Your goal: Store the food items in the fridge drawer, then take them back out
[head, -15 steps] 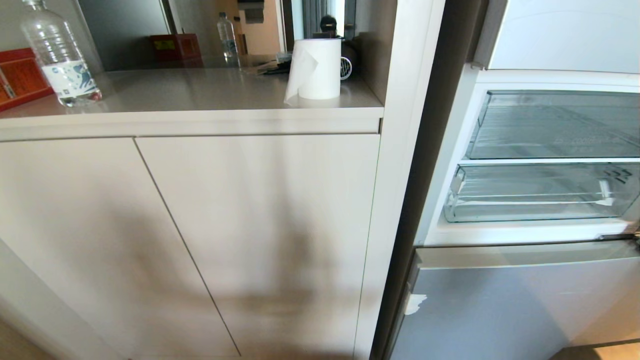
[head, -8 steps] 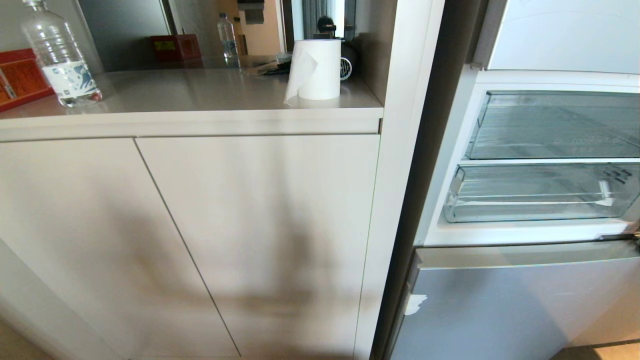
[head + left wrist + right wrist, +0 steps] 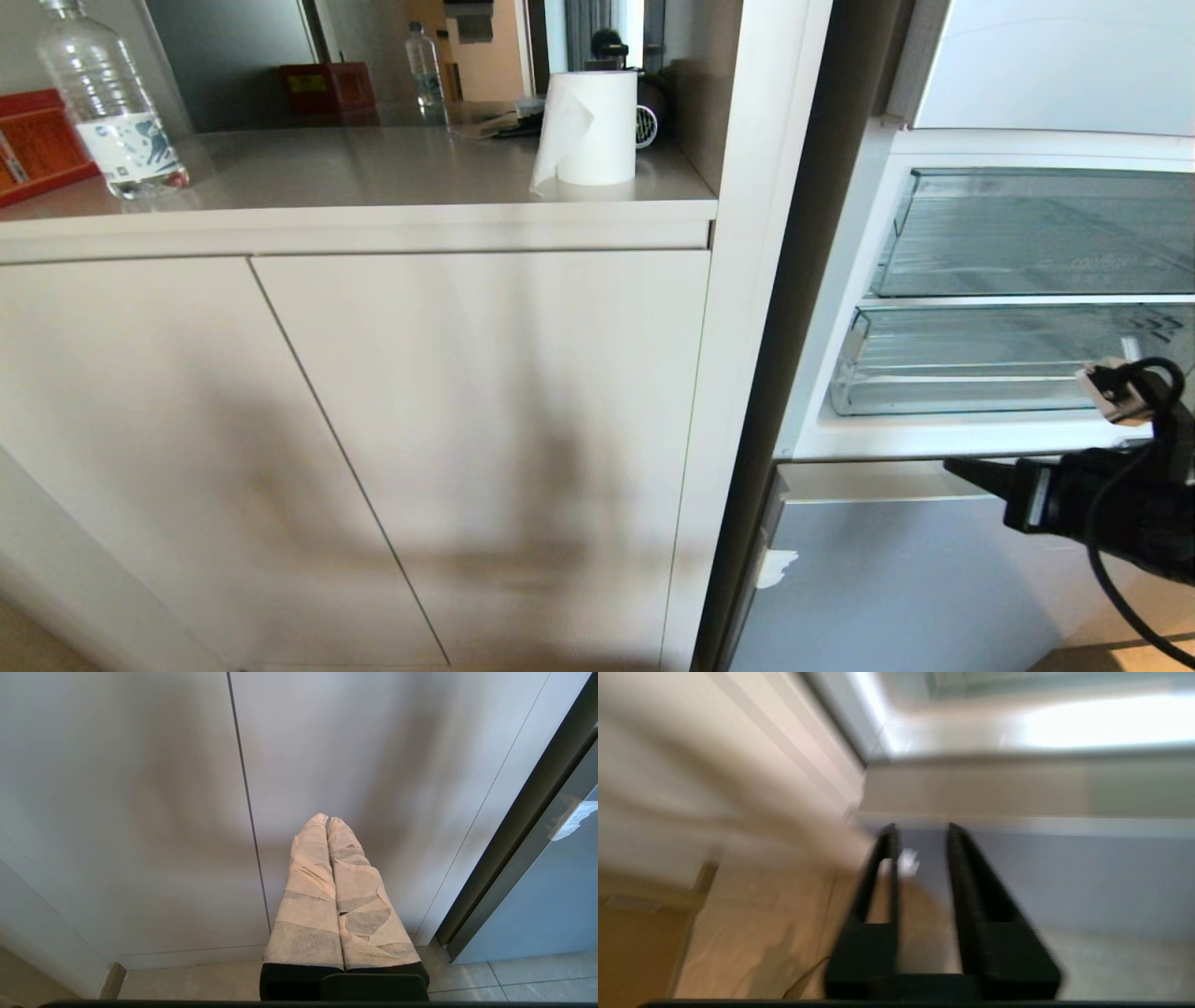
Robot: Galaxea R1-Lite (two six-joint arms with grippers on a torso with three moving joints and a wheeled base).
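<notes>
The right end effector (image 3: pixel 962 467) – fingers slightly spread, holding nothing – points level, just below the fridge drawer (image 3: pixel 971 373), which runs crosswise above it; the left end effector (image 3: pixel 327 821), pressed together, faces the cabinet – no food items visible

No legible text on bottle label (image 3: pixel 126 140) or drawers.

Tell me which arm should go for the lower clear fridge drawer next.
Right. The right gripper is already beside the fridge, just below the lower drawer, fingers apart and empty. The left gripper hangs shut before the cupboard doors, well above the floor.
</notes>
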